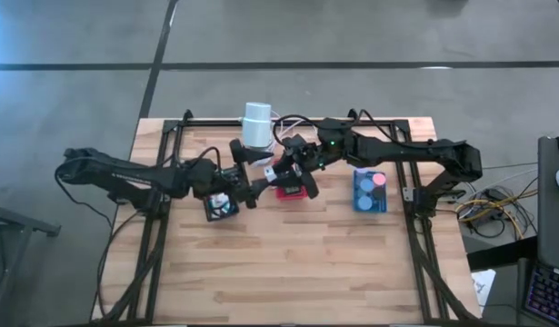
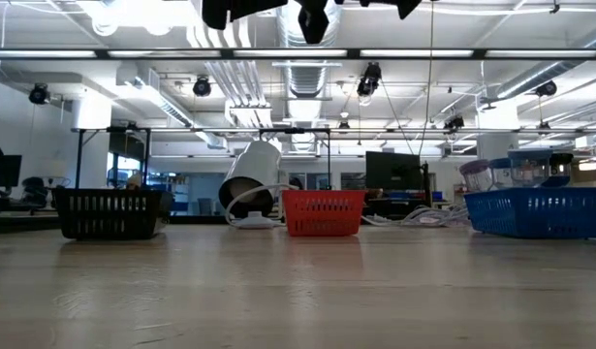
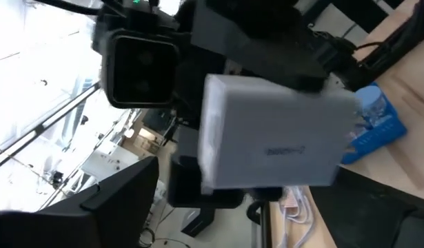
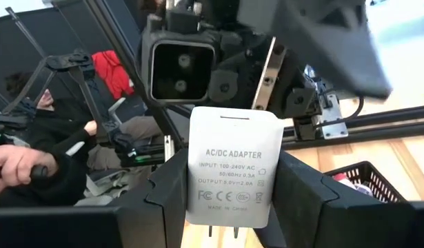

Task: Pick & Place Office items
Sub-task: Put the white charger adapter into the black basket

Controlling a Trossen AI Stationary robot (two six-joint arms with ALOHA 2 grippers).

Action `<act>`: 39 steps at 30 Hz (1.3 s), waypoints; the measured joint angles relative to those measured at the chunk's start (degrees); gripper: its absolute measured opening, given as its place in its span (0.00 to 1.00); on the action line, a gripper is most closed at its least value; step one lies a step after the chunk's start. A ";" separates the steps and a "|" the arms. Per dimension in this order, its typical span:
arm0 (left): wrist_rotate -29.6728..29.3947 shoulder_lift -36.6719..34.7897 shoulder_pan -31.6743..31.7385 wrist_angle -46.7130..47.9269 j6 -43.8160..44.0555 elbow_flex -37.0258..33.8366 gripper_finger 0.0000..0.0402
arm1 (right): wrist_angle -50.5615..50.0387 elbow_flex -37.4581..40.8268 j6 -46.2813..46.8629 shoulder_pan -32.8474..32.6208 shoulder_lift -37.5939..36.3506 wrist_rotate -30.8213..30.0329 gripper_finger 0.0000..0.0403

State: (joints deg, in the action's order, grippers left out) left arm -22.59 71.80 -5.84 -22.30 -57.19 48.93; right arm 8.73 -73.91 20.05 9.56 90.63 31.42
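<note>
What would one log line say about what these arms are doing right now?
right gripper: jaws shut on white AC/DC adapter, above red tray | left gripper: jaws open, facing adapter | handover midair

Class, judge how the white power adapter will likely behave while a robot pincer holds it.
The white adapter looks like a rigid plastic block, so it probably won't flex. Its smooth flat faces may slip. The right pincer grips opposite sides, which likely keeps it steady.

white adapter point(image 4: 232, 169) — "AC/DC ADAPTER" | "INPUT: 100-240V AC" | "50/60Hz 0.3A" | "MADE IN CHINA"
</note>
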 joint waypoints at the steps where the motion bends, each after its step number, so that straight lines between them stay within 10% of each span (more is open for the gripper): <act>1: 0.01 -0.01 -0.17 0.42 0.09 -0.01 0.91 | 0.02 0.00 -0.03 0.10 0.02 0.08 0.39; 39: -0.59 -0.71 -1.45 3.11 2.05 0.61 0.87 | -2.56 0.00 -1.39 2.14 0.45 -2.48 0.39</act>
State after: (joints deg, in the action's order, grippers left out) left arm -23.18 71.09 -7.29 -19.20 -55.13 49.54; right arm 6.17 -73.91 18.66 11.70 91.08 28.93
